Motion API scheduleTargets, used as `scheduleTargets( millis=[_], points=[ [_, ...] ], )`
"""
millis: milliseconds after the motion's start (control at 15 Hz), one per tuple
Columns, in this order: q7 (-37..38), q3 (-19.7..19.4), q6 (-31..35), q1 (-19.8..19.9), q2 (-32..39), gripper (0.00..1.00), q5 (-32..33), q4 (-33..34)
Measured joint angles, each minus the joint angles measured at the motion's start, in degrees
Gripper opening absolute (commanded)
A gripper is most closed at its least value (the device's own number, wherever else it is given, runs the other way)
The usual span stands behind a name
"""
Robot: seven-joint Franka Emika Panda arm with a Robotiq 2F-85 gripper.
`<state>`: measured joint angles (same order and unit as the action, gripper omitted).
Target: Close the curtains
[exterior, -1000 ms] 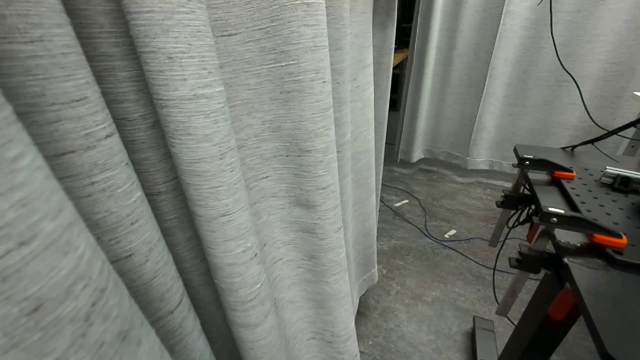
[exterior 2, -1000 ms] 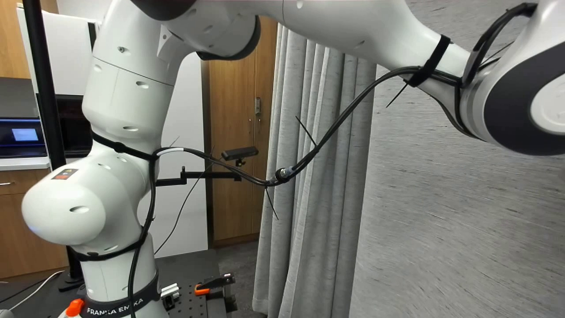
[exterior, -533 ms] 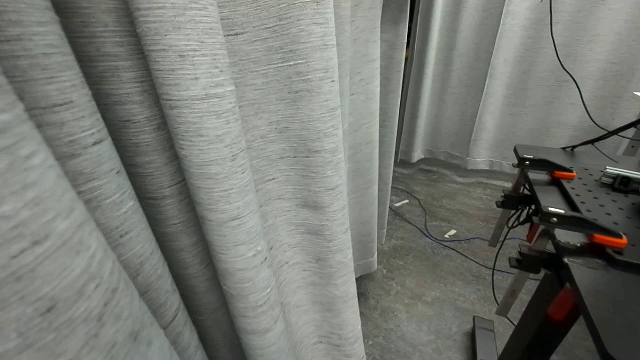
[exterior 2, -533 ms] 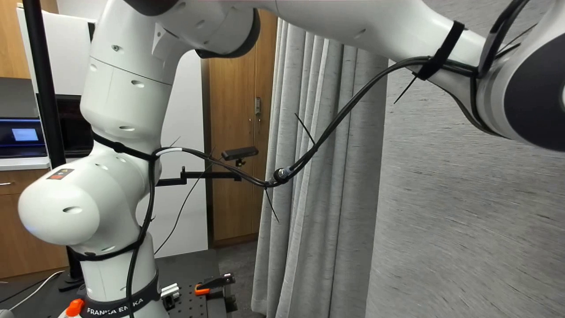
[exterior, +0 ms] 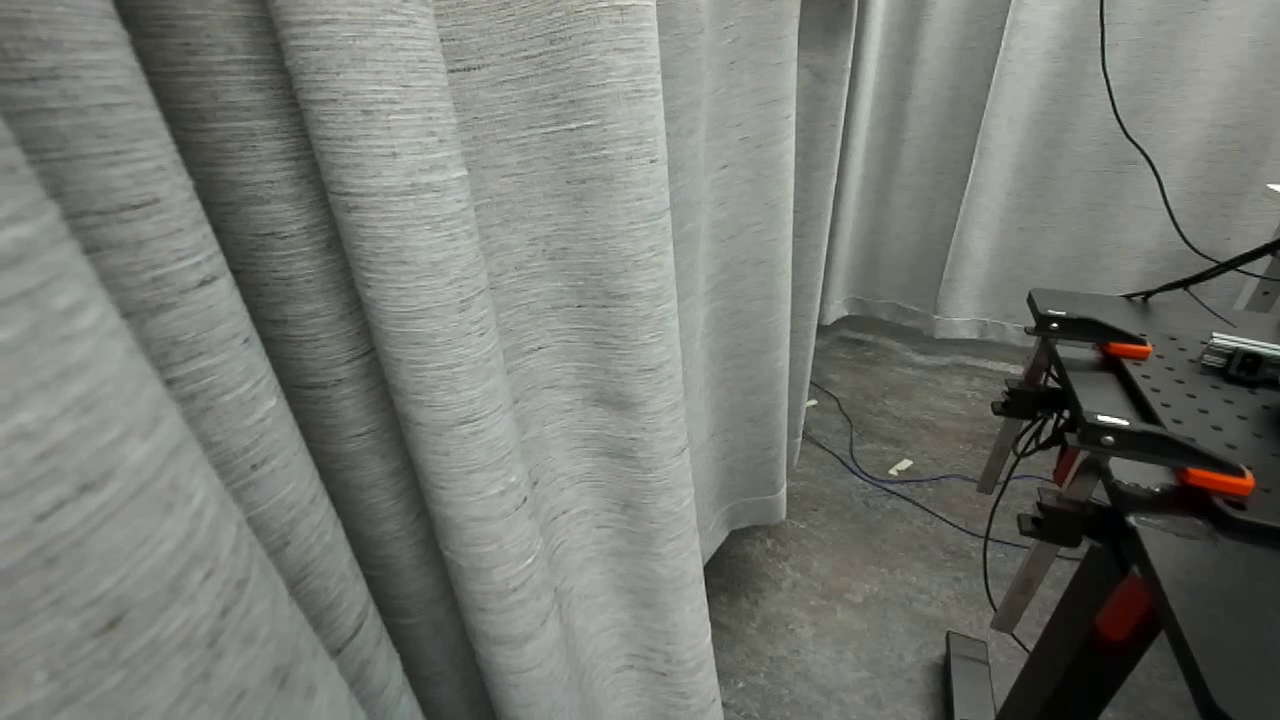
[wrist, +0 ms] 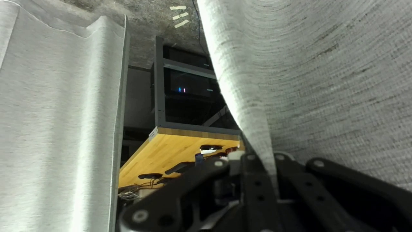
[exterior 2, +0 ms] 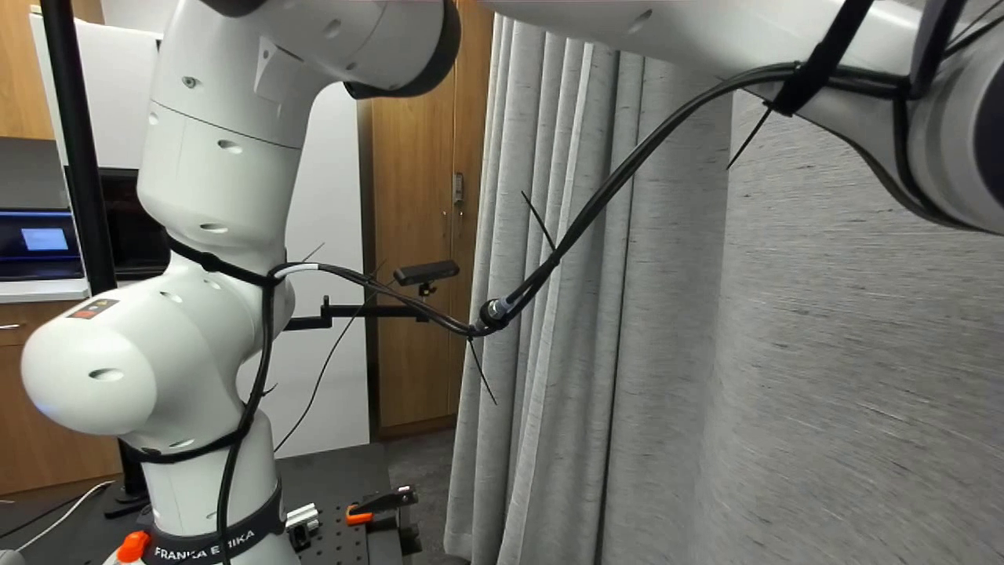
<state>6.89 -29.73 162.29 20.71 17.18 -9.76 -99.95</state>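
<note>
One light-grey heathered fabric curtain [exterior: 590, 300]: near left in an exterior view, deeply folded
Paler fabric curtain [exterior: 1080, 180]: far right
Black two-fingered tool [wrist: 265, 161]: clamped on grey curtain's edge

Rounded white arm [exterior 2: 216, 176], black cables [exterior 2: 596, 204] and straps [exterior 2: 823, 56], base band [exterior 2: 192, 551] (lettered FRANKA), black fingers [wrist: 260, 193], silvery screws [wrist: 140, 216]

Curtains [exterior: 590, 350] with tops out of frame, in an exterior view

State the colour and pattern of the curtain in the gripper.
Light grey, fine darker streaks; the curtain shows best in the wrist view.
</note>
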Motion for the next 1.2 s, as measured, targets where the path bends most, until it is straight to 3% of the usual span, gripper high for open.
scheduleTargets(
  millis=[267,733,1200],
  points=[
    [0.00,1.00,-0.24,1.60,0.03,0.00,0.00,0.44],
    [0.00,6.36,-3.81,0.81,0.16,0.00,0.00,0.39],
    [0.00,7.39,-4.67,0.52,0.18,0.00,0.00,0.35]
  ],
)
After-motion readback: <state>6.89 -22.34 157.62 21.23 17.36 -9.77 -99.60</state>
